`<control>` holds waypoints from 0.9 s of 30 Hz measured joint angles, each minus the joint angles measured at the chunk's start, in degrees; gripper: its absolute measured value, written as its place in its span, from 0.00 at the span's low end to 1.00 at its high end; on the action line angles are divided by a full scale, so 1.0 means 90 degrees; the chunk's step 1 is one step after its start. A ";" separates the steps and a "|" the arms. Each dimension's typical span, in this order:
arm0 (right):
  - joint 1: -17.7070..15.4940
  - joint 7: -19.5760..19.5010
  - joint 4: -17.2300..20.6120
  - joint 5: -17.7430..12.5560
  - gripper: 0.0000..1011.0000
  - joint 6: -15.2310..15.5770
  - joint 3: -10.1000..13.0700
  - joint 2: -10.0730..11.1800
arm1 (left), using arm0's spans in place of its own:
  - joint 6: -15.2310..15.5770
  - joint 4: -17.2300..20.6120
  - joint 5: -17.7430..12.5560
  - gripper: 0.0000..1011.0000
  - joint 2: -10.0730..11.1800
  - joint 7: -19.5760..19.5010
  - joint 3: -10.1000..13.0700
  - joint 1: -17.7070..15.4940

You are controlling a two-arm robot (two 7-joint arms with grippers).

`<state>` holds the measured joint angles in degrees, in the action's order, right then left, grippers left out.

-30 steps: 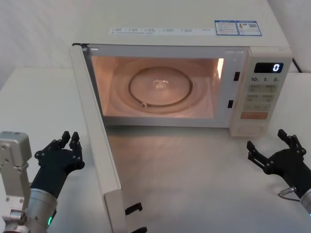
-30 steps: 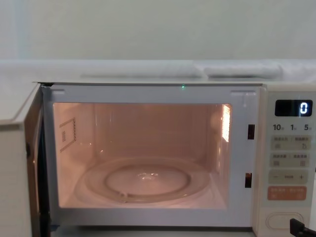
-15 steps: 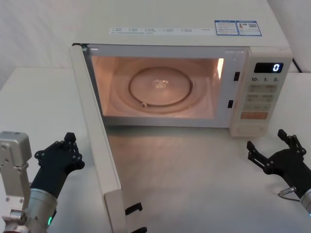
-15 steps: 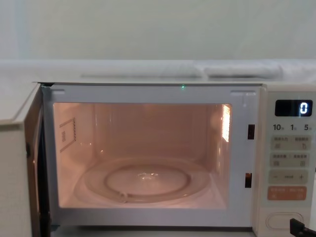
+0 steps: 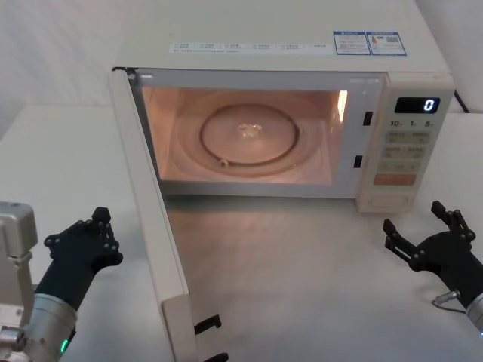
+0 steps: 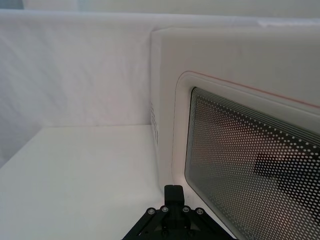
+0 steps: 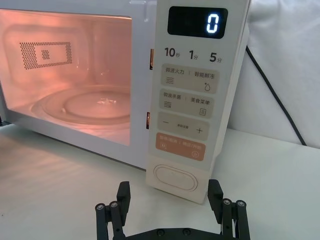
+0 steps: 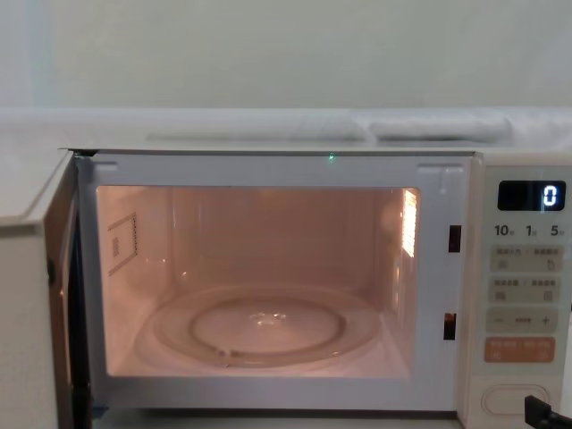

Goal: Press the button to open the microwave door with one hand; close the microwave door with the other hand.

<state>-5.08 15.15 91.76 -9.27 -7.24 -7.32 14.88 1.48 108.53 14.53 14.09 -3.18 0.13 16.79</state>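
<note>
Microwave door (image 5: pixel 147 226) is seen swung wide open toward the robot, hinged at the left of the oven, its edge facing the head view and its dotted glass window shown in the left wrist view (image 6: pixel 250 165). The cavity is lit orange, and a glass turntable (image 5: pixel 249 134) is seen lying inside it. The button (image 7: pixel 175 178) is found at the bottom of the keypad panel (image 5: pixel 404 147), below the orange-red key (image 7: pixel 181 147); the display (image 7: pixel 197 22) is lit with a 0.

The left hand (image 5: pixel 83 240) is held low over the white desk (image 5: pixel 302 271), just left of the door's outer face and apart from it, with its fingers drawn together. The right hand (image 5: pixel 426 237) is held above the desk in front of the keypad panel, near the button but not touching it, with its fingers spread apart, as is also seen in the right wrist view (image 7: pixel 170 202).
</note>
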 joint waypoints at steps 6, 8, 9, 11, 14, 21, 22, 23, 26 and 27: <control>0.0000 0.0000 0.0000 0.0000 0.99 0.0000 0.0000 0.0000 | 0.0175 0.0350 0.0091 0.00 0.0045 -0.0206 -0.0220 0.0190; 0.0000 0.0000 0.0000 0.0000 0.99 0.0000 0.0000 0.0000 | 0.0214 0.0465 0.0122 0.00 0.0054 -0.0267 -0.0270 0.0228; 0.0000 0.0000 0.0000 0.0000 0.99 0.0000 0.0000 0.0000 | 0.0230 0.0524 0.0128 0.00 0.0066 -0.0299 -0.0297 0.0249; 0.0000 0.0000 0.0000 0.0000 0.99 0.0000 0.0000 0.0000 | 0.0306 0.0765 0.0178 0.00 0.0139 -0.0445 -0.0427 0.0347; 0.0000 0.0000 0.0000 0.0000 0.99 0.0000 0.0000 0.0000 | 0.0402 0.0952 0.0322 0.00 0.0191 -0.0575 -0.0556 0.0422; 0.0000 0.0000 0.0000 0.0000 0.99 0.0000 0.0000 0.0000 | 0.0717 0.1491 0.0963 0.00 0.0399 -0.0902 -0.0992 0.0664; 0.0000 0.0000 0.0000 0.0000 0.99 0.0000 0.0000 0.0000 | 0.0738 0.1529 0.1021 0.00 0.0424 -0.0929 -0.1023 0.0685; 0.0000 0.0000 0.0000 0.0000 0.99 0.0000 0.0000 0.0000 | 0.0754 0.1563 0.1070 0.00 0.0444 -0.0954 -0.1056 0.0703; 0.0000 0.0000 0.0000 0.0000 0.99 0.0000 0.0000 0.0000 | 0.0839 0.1685 0.1355 0.00 0.0533 -0.1085 -0.1196 0.0773; 0.0000 0.0000 0.0000 0.0000 0.99 0.0000 0.0000 0.0000 | 0.0856 0.1701 0.1421 0.00 0.0554 -0.1119 -0.1220 0.0785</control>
<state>-5.08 15.15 91.76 -9.27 -7.24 -7.32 14.88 9.19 123.84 27.32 19.08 -13.25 -10.86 23.86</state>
